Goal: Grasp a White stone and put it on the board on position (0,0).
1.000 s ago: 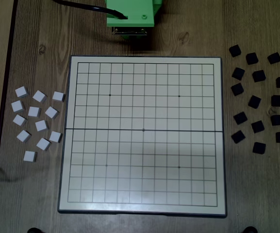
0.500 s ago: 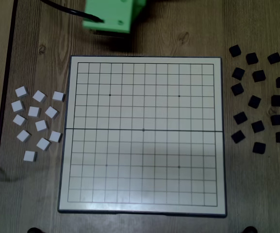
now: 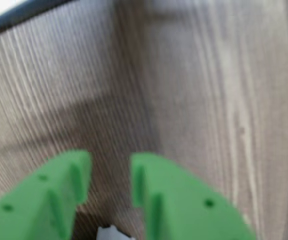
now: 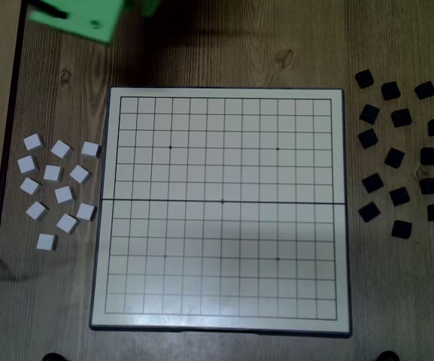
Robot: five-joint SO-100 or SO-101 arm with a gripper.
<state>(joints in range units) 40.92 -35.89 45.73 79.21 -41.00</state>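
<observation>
Wood table (image 3: 208, 90) under parted claw (image 3: 110, 175), wrist view only.

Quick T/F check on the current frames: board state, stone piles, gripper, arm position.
1. The large square off-white board has no stones on it. True.
2. The small flat white square blocks lie right of the board in the fixed view. False: they lie to its left; the small black square blocks lie to its right.
3. The green two-finger gripper holds a white block between its fingers. False: in the wrist view the gap between the fingers is empty.
4. The green arm sits at the fixed view's top-left corner. True.
5. The dotted centre crossing is covered. False: bare.
</observation>
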